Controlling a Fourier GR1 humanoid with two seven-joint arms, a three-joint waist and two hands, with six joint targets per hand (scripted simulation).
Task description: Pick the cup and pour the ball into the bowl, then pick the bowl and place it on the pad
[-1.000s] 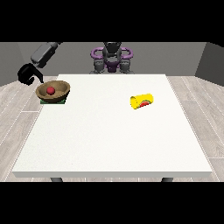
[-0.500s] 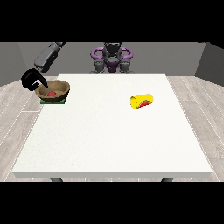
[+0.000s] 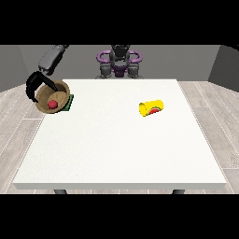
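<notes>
Bowl (image 3: 52,95) with red ball (image 3: 52,103) tilts over green pad (image 3: 69,103), robot hand (image 3: 35,85) curled round its rim.

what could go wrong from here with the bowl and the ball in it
1. The bowl looks tilted, its opening turned towards the camera, with the red ball low against its near side. More tilt and the ball may roll out.
2. The hand at the view's left curls round the bowl's far rim at the table's corner; a slip could send the bowl off the edge.
3. Only a sliver of the green pad shows beside the bowl, so it may be set down off-centre.
</notes>
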